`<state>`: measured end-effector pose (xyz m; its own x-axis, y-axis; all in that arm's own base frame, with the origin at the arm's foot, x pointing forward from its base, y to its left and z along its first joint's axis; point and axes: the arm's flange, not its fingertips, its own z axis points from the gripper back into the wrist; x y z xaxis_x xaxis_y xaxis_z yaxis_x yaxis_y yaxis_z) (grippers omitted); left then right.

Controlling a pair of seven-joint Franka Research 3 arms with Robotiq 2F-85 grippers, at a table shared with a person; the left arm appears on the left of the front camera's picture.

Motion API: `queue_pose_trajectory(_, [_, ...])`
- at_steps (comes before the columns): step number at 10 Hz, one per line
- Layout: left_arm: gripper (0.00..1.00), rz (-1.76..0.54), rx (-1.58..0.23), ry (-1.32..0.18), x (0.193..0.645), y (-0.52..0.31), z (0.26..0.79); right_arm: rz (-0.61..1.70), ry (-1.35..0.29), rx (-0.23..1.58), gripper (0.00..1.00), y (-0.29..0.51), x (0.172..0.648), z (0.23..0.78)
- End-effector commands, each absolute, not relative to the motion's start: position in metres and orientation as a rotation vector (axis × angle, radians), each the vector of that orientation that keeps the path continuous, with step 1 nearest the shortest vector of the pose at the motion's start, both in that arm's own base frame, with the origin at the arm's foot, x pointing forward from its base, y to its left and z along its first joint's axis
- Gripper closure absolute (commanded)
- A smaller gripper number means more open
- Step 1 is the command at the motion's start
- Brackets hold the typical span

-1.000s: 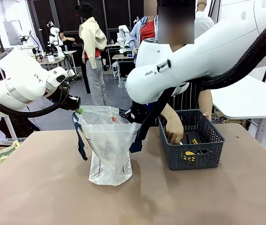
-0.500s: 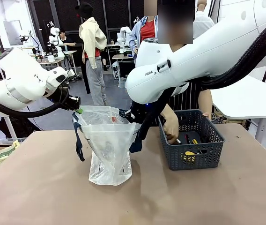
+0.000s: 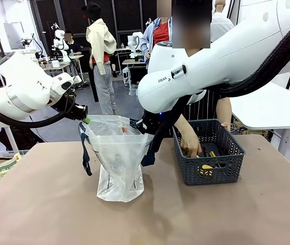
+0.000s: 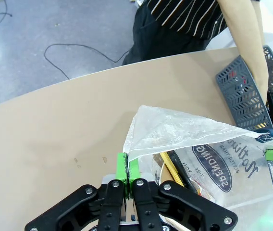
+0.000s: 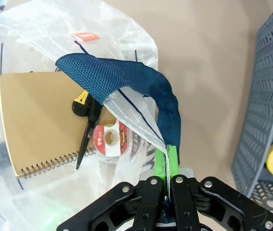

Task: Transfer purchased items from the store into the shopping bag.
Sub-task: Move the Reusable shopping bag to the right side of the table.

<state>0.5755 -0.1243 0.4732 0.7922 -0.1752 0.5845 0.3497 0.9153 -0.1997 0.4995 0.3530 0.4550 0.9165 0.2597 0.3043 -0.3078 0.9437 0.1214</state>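
The person's hand [image 3: 190, 145] dips back into the dark grey lattice basket [image 3: 226, 171], so no transfer yet; the left end effector [image 4: 127, 168] and right end effector [image 5: 167, 166] stay clamped on the translucent plastic bag [image 3: 119, 163] at its rim.

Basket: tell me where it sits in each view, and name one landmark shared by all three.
Front view: basket right of centre, with a hand inside it.
Left wrist view: basket at upper right.
Right wrist view: basket along the right edge.
Shared landmark: the bag, next to the basket in every view.
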Motion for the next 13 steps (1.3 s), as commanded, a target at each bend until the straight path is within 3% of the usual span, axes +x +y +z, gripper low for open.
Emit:
queue_pose_trajectory(1, [1.0,-0.276,-0.312,-0.597,0.5719,-0.1207,0.4748,0.284,-0.286,0.17,1.0,0.3487,0.4973,0.4549])
queue_pose_trajectory(13, [1.0,-0.276,-0.312,-0.597,0.5719,-0.1207,0.4748,0.284,-0.286,0.17,1.0,0.3487,0.4973,0.4549])
